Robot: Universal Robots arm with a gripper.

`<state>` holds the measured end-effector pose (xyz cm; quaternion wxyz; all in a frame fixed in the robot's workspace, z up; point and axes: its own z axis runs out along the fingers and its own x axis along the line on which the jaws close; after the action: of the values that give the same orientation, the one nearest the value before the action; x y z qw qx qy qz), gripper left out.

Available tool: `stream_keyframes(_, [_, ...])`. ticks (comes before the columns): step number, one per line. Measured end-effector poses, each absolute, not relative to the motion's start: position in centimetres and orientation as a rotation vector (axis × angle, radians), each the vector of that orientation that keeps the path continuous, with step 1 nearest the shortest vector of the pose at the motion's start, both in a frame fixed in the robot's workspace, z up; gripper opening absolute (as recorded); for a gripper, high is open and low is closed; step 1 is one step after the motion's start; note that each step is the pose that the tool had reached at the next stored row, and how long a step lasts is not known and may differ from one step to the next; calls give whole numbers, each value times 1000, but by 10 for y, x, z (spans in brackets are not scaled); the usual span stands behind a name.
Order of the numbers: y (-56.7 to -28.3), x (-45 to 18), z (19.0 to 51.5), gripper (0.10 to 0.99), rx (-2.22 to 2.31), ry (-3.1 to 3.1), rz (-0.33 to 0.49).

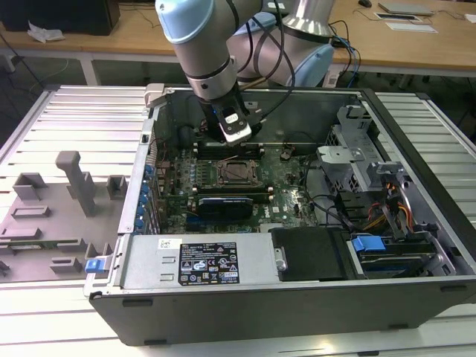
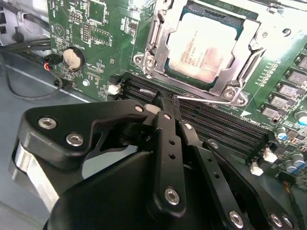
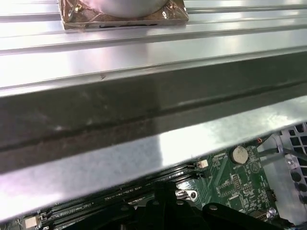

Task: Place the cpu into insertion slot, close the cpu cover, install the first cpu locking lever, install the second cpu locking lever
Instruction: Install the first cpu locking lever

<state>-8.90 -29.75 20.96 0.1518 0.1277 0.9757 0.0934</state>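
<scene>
Hovering by the insertion slot [image 2: 221, 13]

Within the computer case [image 1: 223, 297], the gripper [image 2: 162, 103] sits just beside the slot, fingers together by one locking lever [image 2: 211, 100]. The cpu cover [image 2: 156, 38] lies closed over the slot, the cpu [image 2: 204, 45] inside.

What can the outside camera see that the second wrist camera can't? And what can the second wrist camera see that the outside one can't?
The exterior view adds the whole computer case, the grey tray at that view's left, a blue latch and the wooden desks behind.

The second wrist view adds a round silver battery and a thin wire lever running past the gripper's tip.

Both share the gripper, the green board, and the chip lying inside a square metal frame.
</scene>
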Motion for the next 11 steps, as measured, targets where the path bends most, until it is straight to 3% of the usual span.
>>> stream_keyframes(11, [-295,-89,206,106,401,2794,262])
